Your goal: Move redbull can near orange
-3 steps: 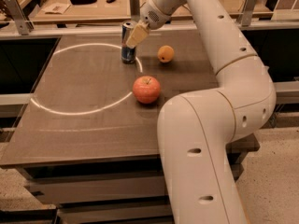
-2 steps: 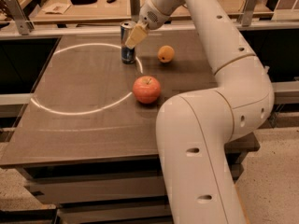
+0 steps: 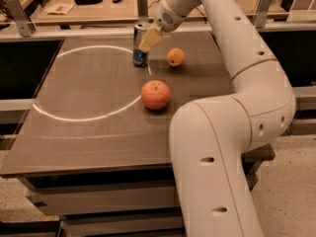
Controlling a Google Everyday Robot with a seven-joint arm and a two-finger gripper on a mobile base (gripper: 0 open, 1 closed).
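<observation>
My gripper (image 3: pixel 147 39) sits at the top centre of the frame, against the upper right side of the redbull can (image 3: pixel 139 47); I cannot tell whether it grips the can or only touches it. The can, a slim cylinder of smooth silver metal with a blue lower band, stands upright on the dark brown table (image 3: pixel 84 107). The orange (image 3: pixel 175 57), small, round and plain-skinned, lies near it to the right, with a gap between. A glossy red apple (image 3: pixel 155 94) sits lower, at centre. I judge the task nearly done: perhaps a short nudge right, then withdrawal.
</observation>
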